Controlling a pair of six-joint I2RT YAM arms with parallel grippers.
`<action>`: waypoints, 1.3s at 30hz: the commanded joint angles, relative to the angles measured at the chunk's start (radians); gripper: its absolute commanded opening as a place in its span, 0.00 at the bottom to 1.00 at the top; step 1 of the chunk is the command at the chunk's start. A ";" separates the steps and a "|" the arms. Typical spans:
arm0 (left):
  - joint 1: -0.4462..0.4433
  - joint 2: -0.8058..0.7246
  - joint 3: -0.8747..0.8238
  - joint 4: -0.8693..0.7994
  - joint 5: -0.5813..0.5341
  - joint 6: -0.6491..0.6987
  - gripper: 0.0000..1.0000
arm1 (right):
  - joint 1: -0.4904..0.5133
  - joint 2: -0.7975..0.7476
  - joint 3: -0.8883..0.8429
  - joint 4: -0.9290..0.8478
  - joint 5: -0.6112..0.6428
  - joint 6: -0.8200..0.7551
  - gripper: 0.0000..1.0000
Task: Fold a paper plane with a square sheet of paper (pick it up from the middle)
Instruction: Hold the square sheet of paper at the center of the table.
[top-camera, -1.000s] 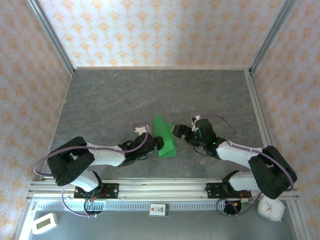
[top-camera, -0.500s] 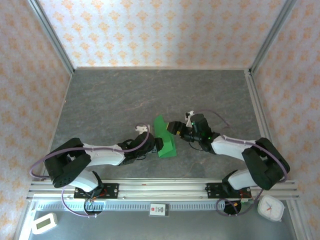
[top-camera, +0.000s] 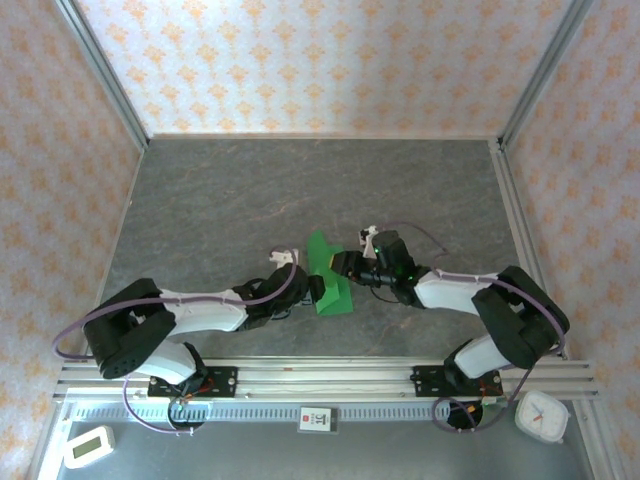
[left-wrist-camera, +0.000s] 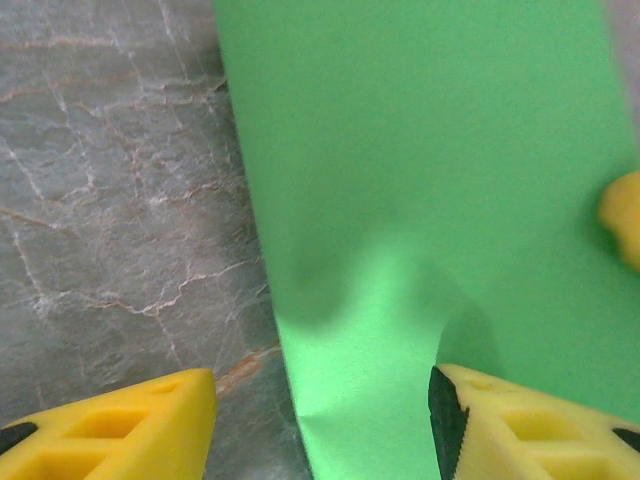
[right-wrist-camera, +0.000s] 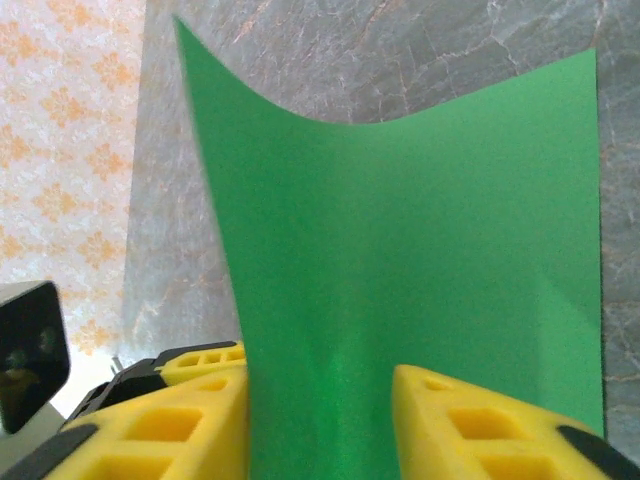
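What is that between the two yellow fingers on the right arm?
The square sheet of paper: in the right wrist view the green sheet spans the gap between the right fingers and curves up over the grey table.

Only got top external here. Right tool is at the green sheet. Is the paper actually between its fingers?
Observer: Yes. In the right wrist view the green sheet runs up between the two fingers of the right tool, which stand apart.
Operator: Sheet flat?
Observer: No. Its far edge dips in the middle, with both corners raised.
Operator: Left tool?
Observer: In the left wrist view the left tool is open and straddles the sheet's edge, one finger over paper, the other over bare table.
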 joint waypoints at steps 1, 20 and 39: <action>0.002 -0.049 -0.017 0.004 -0.046 -0.019 0.61 | 0.009 0.016 -0.024 0.051 -0.024 0.003 0.38; 0.059 -0.085 -0.065 0.130 -0.007 -0.141 0.63 | 0.037 0.034 -0.056 0.084 -0.068 0.013 0.36; 0.075 -0.023 -0.156 0.422 0.092 -0.228 0.69 | 0.045 0.063 -0.129 0.409 -0.205 0.179 0.00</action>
